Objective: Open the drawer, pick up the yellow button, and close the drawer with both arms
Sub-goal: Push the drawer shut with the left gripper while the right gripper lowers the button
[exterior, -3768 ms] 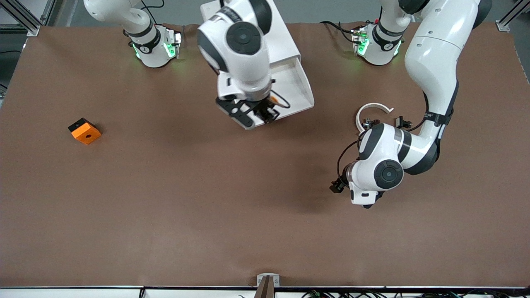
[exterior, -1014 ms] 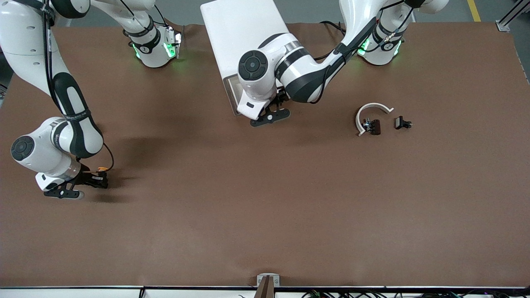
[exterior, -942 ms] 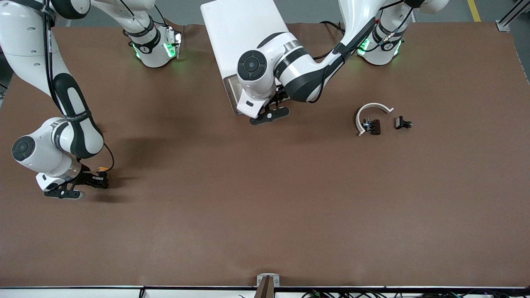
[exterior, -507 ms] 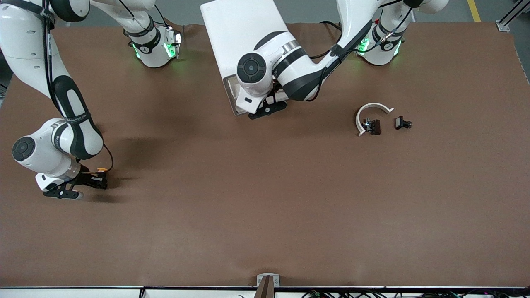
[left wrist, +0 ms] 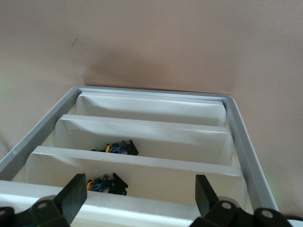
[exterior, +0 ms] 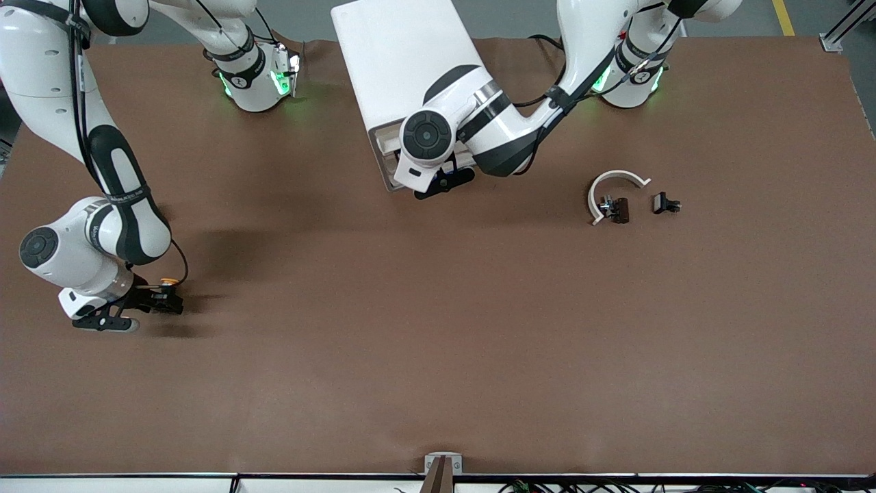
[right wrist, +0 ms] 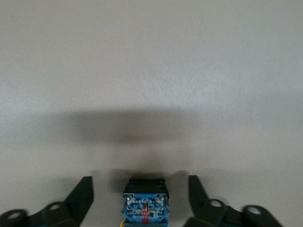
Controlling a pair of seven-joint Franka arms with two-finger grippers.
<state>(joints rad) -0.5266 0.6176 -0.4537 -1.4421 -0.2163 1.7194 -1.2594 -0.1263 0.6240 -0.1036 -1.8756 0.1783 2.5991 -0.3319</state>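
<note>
The white cabinet (exterior: 400,58) stands at the robots' edge of the table. My left gripper (exterior: 445,182) is at its front, open and empty. In the left wrist view the gripper (left wrist: 139,184) has its fingers spread wide over the white rim of the top drawer (left wrist: 142,206), with the lower drawers stepped below. The left arm hides the drawer in the front view. My right gripper (exterior: 163,301) is low over the table toward the right arm's end, open. The button (right wrist: 144,201), with a blue and black body, lies between its fingers without touching them. Its orange cap (exterior: 166,281) shows in the front view.
Two lower drawers hold small blue and black parts (left wrist: 120,148) (left wrist: 107,184). A white curved piece (exterior: 612,179) and two small black parts (exterior: 617,209) (exterior: 665,203) lie toward the left arm's end. The orange block is hidden.
Since the earliest frame the pulled-out drawer has gone back in and the right arm has carried the button to its end of the table. In the last second the left gripper drew back slightly from the cabinet.
</note>
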